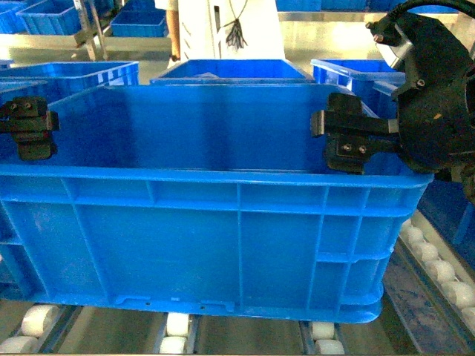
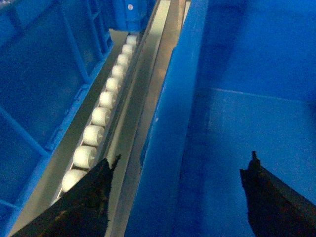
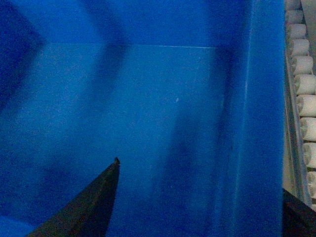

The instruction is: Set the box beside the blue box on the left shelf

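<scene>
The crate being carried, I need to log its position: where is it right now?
The crate fills the middle of the head view, over the white rollers, with the left gripper and right gripper at its side rims.

A warehouse or factory floor. Blue crates (image 1: 223,245) sit on roller racks (image 2: 101,116), with more crates (image 1: 52,16) on far shelving. A white-clad worker (image 1: 223,30) stands beyond.

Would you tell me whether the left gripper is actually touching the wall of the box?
Cannot tell. In the left wrist view the left gripper straddles the box wall, one finger on each side, but the frame cuts off before any contact point shows.
</scene>
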Tool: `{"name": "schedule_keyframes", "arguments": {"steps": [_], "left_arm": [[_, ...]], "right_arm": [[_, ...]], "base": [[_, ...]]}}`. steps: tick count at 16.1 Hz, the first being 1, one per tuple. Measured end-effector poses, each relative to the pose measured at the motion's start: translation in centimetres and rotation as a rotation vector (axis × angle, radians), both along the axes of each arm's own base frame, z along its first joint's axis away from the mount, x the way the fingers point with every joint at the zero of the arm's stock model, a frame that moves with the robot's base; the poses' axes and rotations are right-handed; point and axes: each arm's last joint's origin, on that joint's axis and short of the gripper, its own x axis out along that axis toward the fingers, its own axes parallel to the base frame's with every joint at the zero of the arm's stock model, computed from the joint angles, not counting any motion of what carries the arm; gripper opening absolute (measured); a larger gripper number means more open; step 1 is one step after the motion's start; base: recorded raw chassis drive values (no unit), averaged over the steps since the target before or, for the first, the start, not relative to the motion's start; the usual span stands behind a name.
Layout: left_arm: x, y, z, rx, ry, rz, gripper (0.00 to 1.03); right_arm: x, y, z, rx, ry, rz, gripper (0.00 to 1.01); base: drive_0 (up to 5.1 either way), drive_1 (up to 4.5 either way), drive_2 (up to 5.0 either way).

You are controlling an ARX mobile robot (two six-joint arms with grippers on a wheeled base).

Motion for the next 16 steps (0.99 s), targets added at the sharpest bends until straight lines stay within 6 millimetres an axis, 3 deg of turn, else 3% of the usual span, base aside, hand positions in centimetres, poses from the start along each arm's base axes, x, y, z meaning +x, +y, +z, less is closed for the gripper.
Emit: {"name": "schedule_keyframes", "arguments": {"steps": [2,8,9,11,12,13,15,16], "left_arm": [[-0.1,-0.5,-0.1,-0.028,-0.046,0.009,1.0],[-0.1,-0.7,-0.1,-0.046,-0.077,0.006,0.97],[-0.6,-0.4,-1.1,-0.048,-0.272,-0.082,0.85],[-3.7,-0.2,-1.5,-0.016,-0.433,-0.116,0.67],[-5.7,-0.2,-1.7,-0.006,-0.474,-0.12,0.56],[-7.4,-0.2,-1.3,-0.002,-0.507,-0.129,0.42],[-9.1,-0.3,-1.2,-0.001,-0.511,-0.131,0.27],[-9.3,-0.3,-1.2,-0.001,-0.511,-0.131,0.25]], "right_arm": [[-0.1,0.1,-0.1,0.01,-0.005,0.014,0.99],[-0.2,0.3,-0.1,0.013,-0.004,0.021,0.98],[-0.2,0.3,-0.1,0.013,-0.004,0.021,0.98],[-0.3,0.3,-0.2,0.012,0.003,0.024,0.98],[-0.3,0.3,-0.9,-0.018,-0.22,-0.035,0.91],[-1.9,-1.0,-2.2,-0.097,-0.437,-0.154,0.77],[-4.3,-3.4,-2.3,-0.124,-0.576,-0.216,0.62],[-4.6,-3.8,-2.2,-0.13,-0.592,-0.222,0.6]], "base": [[0.0,0.0,0.0],[0.0,0.0,0.0],[0.0,0.0,0.0],[0.0,0.0,0.0],[0.0,0.0,0.0],[0.0,0.0,0.0],[0.0,0.0,0.0],[0.0,0.0,0.0]]}}
